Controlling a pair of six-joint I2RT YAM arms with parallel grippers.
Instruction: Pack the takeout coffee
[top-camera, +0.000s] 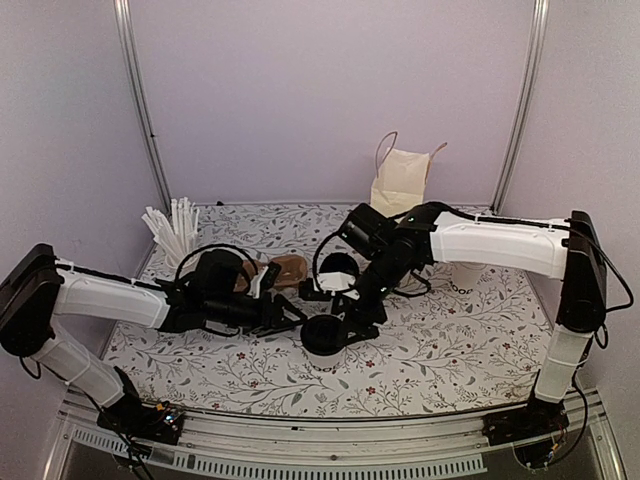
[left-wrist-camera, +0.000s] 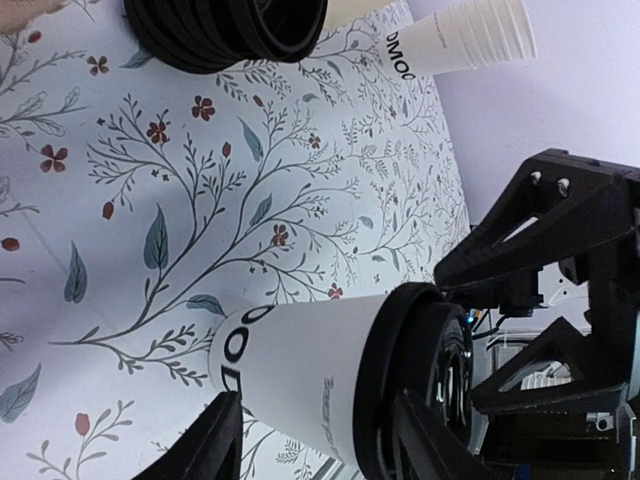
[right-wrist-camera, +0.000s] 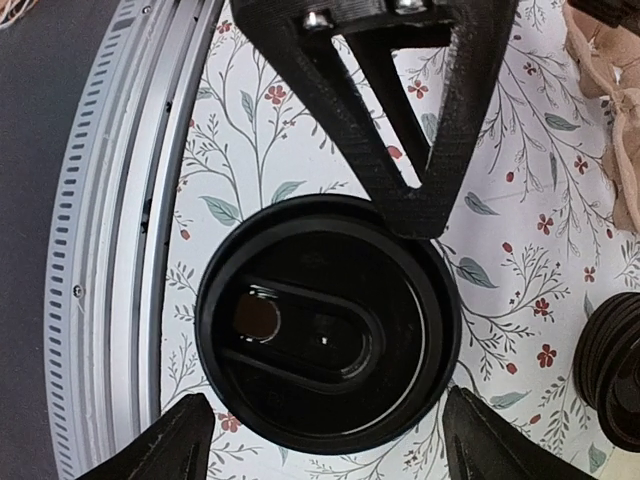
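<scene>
The right gripper (top-camera: 350, 325) is hanging over the takeout coffee cup (top-camera: 323, 335), a round black plastic lid on top, with its fingers open on both sides of the lid. The left gripper (top-camera: 293, 318) is pointing at the cup, its fingertips sitting just left of it. A stack of black plastic lids (top-camera: 340, 268) is sitting just beyond both pairs of fingers. A tan paper bag with handles (top-camera: 403, 182) is standing well behind them.
</scene>
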